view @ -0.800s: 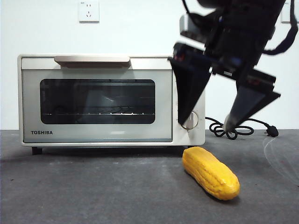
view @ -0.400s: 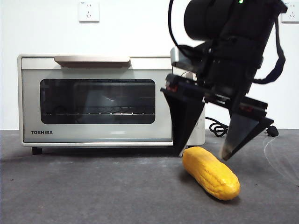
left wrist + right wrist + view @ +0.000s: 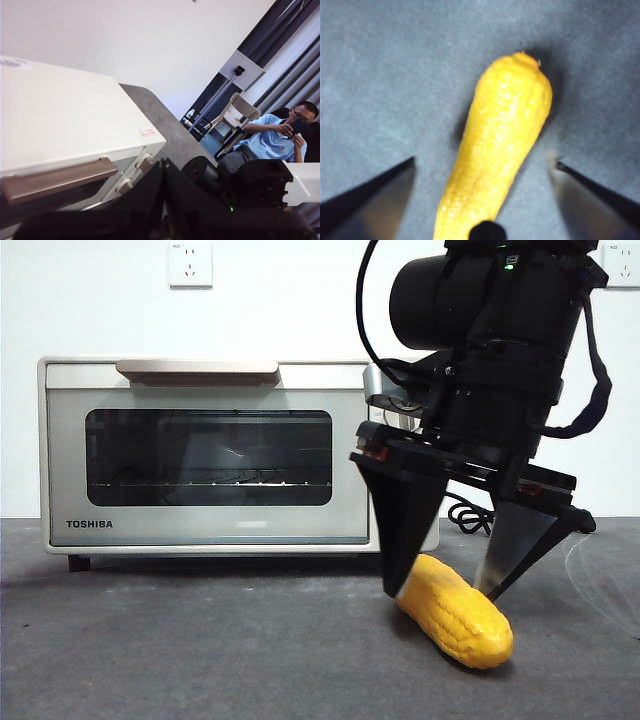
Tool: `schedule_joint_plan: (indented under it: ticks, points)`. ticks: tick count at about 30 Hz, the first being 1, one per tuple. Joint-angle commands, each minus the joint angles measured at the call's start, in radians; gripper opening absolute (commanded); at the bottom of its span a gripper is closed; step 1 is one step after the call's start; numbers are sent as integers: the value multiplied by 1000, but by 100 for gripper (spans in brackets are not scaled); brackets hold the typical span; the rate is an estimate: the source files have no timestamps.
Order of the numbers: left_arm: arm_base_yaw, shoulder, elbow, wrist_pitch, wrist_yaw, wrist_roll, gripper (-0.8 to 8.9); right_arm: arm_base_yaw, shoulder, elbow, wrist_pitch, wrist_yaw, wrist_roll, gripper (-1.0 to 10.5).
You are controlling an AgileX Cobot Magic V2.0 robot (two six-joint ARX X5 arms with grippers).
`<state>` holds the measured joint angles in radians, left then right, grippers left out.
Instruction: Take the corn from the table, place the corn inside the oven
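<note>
1. Leftmost stands the oven (image 3: 210, 455), door closed, handle (image 3: 197, 367) along its top edge; to its right, on the table (image 3: 200, 650), lies the corn (image 3: 455, 612), just in front of the oven's knob end and slanting toward the camera.
2. Glossy and ridged, the corn looks light and stiff to me — probably hard plastic, so it may skid or roll under a pinch. I judge the thick middle the best hold, jaws pressing across the cob, not along it.
3. My right gripper (image 3: 448, 585) hangs nearly straight down over the cob's far end, jaws spread wide, one on each side. In the wrist view a strip of table shows between each jaw and the corn (image 3: 495, 150), so I hold nothing yet.
4. My left gripper waits up beside the oven's top — its jaws are shut, on nothing.
</note>
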<state>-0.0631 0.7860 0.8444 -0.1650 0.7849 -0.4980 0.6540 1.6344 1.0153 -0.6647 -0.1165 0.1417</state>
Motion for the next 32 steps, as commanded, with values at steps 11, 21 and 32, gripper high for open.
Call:
schedule_joint_plan:
  ticks: [11, 21, 32]
  points:
    - [-4, 0, 4, -2, 0, 13, -2, 2, 3, 5, -35, -3, -11, -15]
    - [-38, 27, 5, 33, -75, 13, -6, 8, -201, 20, -80, -55, -3, -15]
    - [-233, 193, 71, 35, -258, 126, -6, 25, -522, 42, -65, -195, 35, -15]
